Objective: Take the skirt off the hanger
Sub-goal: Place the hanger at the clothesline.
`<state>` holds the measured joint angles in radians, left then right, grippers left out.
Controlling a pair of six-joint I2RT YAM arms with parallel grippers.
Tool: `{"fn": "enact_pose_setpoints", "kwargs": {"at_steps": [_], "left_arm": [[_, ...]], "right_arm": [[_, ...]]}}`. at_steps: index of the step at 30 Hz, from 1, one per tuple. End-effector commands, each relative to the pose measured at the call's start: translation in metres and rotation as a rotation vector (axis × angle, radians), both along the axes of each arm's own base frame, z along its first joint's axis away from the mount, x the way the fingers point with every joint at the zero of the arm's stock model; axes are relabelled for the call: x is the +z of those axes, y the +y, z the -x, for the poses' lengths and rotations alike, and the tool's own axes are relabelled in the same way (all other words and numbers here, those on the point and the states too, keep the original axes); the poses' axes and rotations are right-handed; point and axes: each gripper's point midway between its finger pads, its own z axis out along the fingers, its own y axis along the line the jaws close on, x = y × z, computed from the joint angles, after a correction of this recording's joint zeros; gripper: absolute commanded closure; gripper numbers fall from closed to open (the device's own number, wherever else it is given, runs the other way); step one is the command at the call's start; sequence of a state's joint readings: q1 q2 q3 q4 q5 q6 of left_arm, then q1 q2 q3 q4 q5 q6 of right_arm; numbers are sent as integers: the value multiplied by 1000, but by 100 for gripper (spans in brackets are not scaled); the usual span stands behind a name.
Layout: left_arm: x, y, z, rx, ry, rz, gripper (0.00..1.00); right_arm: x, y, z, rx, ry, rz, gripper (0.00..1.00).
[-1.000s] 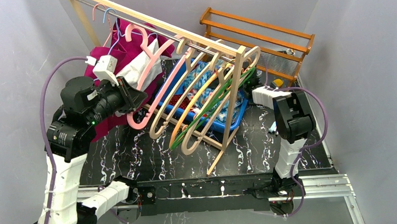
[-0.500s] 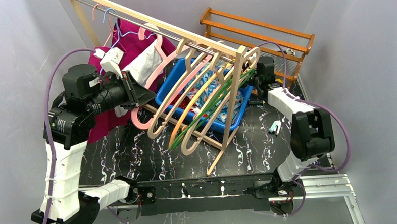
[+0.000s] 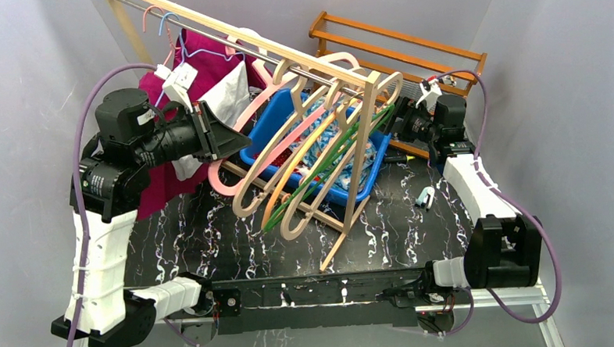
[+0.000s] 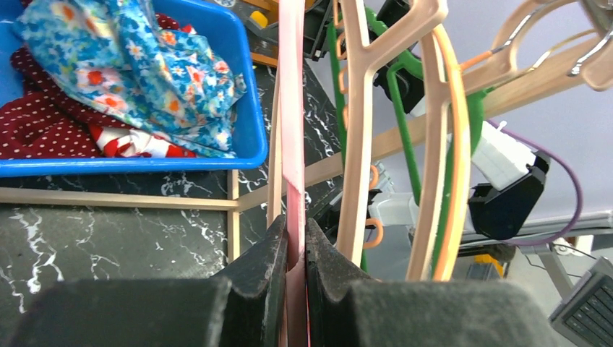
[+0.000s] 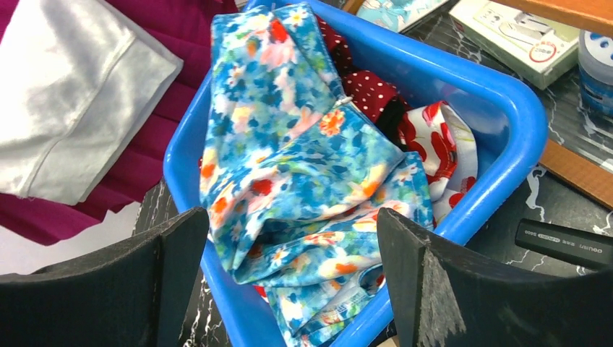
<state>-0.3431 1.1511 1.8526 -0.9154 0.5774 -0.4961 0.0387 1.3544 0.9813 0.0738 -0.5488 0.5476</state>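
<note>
On the left gripper [image 4: 295, 235], the jaws are clenched on the pink hanger [image 4: 292, 108], low in the centre of the left wrist view. On the right gripper [image 5: 293, 238], the jaws gape wide and hold nothing above the blue bin [image 5: 506, 108]. The magenta skirt [image 3: 203, 59] hangs at the upper left of the top view.

A bare pink hanger [image 4: 293, 108].
The hanger tilts steeply, its lower arm pinched in the left gripper [image 4: 293, 235].
</note>
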Motion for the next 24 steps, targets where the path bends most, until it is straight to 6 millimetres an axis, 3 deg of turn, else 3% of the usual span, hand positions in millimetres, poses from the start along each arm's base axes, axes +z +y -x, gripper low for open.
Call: {"fn": "enact_pose_setpoints", "kwargs": {"at_steps": [1,6,16,24], "left_arm": [[34,-8,11,-73,-90,85,100],[38,-12,1,-49,-53,112,100],[46,-13,-14,-26,-100,116,100],[47,-13,10,-79,-109,154,100]], "right_arm": [[21,-2,8,13,-80,32,6],[30,-4,9,6,-104,52,5],[27,-3,9,15,-103,39,5],[33,-5,9,8,-119,57,4]]}}
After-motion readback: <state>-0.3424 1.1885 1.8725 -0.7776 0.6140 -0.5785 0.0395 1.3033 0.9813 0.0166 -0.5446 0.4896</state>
